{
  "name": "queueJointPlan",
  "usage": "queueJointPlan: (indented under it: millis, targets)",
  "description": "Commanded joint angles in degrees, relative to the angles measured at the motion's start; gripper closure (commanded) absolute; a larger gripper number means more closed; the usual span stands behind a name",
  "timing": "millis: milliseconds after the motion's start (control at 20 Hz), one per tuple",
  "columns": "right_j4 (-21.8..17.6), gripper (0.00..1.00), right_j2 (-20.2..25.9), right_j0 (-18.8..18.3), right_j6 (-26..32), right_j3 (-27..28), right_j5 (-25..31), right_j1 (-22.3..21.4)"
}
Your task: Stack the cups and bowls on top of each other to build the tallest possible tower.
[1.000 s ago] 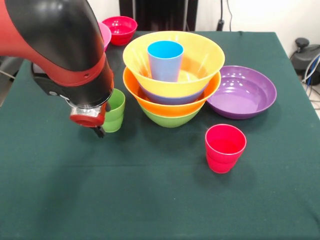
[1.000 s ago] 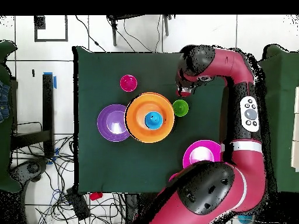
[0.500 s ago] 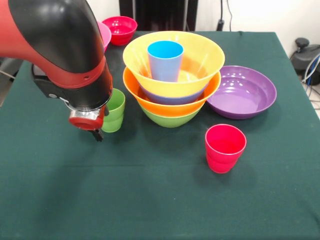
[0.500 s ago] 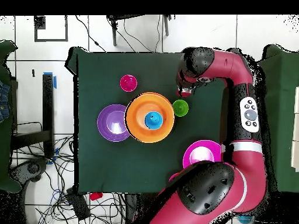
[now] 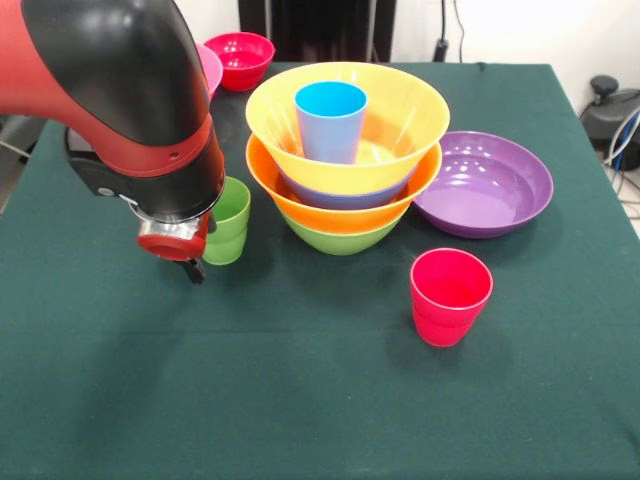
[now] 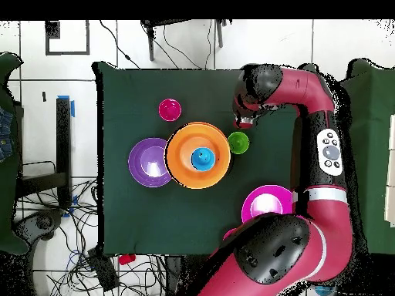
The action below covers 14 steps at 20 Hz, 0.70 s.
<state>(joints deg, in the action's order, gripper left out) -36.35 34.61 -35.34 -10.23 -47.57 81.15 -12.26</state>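
The claw is open and empty, and the arm hides part of the green cup [image 5: 230, 221], at nine o'clock of the tower [image 5: 345, 165] mid-bench [image 5: 300, 400].

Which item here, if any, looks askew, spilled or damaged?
Nothing stands out. The tower sits level with the light blue cup upright inside; the green cup, red cup and purple bowl stand upright.

In the front view, bare bench [image 5: 250, 400] lies open from 6 to 8 o'clock. The tower [image 5: 345, 160] blocks the centre, green cup [image 5: 232, 222] just beside at 9, purple bowl [image 5: 485, 185] at 3, red cup [image 5: 450, 297] at 5.
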Motion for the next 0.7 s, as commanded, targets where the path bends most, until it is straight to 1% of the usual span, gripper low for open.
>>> queueJointPlan:
  millis: [50, 350, 500, 700]
  targets:
    - [-0.31, 0.00, -3.08, 2.50, -3.11, -3.35, 2.64, -2.17]
    - [0.65, 0.00, -4.13, 3.38, -3.19, -3.46, 5.94, -4.62]
    - [1.22, 0.00, -4.58, 3.23, -3.45, -4.81, 4.90, -4.98]
    - [2.39, 0.00, -5.46, 1.94, -5.34, -10.05, 1.06, -6.28]
